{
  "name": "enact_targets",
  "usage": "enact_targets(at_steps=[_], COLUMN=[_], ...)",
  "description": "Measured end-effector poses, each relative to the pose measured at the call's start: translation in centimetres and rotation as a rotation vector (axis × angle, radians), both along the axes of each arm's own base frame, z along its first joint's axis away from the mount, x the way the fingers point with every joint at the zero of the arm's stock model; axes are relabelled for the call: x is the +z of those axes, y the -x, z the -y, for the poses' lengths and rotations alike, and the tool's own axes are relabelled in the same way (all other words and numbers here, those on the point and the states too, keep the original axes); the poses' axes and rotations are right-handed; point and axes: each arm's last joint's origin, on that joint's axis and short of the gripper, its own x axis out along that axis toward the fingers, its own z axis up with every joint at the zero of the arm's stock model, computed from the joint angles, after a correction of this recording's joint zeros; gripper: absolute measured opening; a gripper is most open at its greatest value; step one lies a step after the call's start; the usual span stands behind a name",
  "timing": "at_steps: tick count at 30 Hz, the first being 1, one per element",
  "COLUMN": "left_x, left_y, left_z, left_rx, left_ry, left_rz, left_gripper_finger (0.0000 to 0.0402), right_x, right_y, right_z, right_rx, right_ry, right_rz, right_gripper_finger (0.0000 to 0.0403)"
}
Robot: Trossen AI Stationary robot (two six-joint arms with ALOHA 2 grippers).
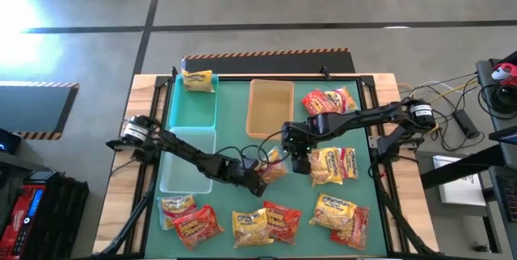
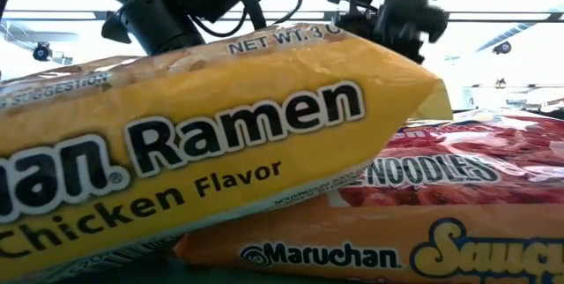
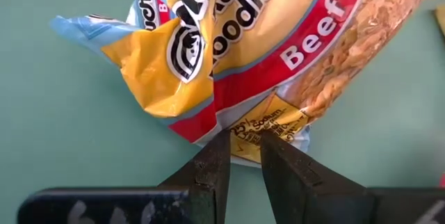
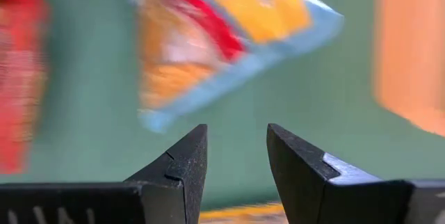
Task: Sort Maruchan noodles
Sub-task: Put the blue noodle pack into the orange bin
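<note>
The Maruchan noodles lie scattered on the green mat (image 1: 234,131). My left gripper (image 1: 257,181) is part open at the edge of one orange-and-red beef packet (image 1: 273,165) at the middle of the mat. My right gripper (image 1: 300,161) hangs just right of that packet, open; in the right wrist view (image 4: 236,147) nothing is between its fingers and the packet (image 4: 222,36) lies beyond them. A yellow packet (image 1: 198,80) lies in the teal tray (image 1: 179,106). My left gripper has its two fingers a little apart at the beef packet's crimped end seam (image 3: 252,128), near a corner, not pinching it yet. The fingers slant down at it from the table's left. The packet stretches away from the fingertips, crumpled at one side (image 3: 139,57); whether it rests on the mat I cannot tell.
A clear tray (image 1: 174,175) and a tan tray (image 1: 271,106) stand beside the teal one. More packets lie at the far right (image 1: 329,101), mid right (image 1: 335,165) and along the near edge (image 1: 250,226). A yellow chicken packet (image 2: 194,143) fills the low view.
</note>
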Motion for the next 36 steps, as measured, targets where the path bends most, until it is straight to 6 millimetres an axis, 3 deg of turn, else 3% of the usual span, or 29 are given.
enact_targets(at_steps=[10,19,36], left_x=[-0.1,-0.2,-0.4], left_y=[0.1,0.4,0.6], left_z=[-0.1,-0.2,-0.3], left_rx=[0.024,0.03,0.036], left_ry=[0.003,-0.014,-0.037], left_rz=[-0.016,-0.041,-0.069], left_gripper_finger=[0.0064,0.0064,0.0064], right_x=[-1.0,-1.8,-1.8], right_y=[2.1,1.3,0.7], right_z=[2.6,4.5,5.8], right_rx=[-0.06,-0.157,-0.356], right_ry=[0.019,-0.374,-0.524], right_rz=[-0.059,0.148,0.247], right_gripper_finger=[0.0126,0.0113,0.0226])
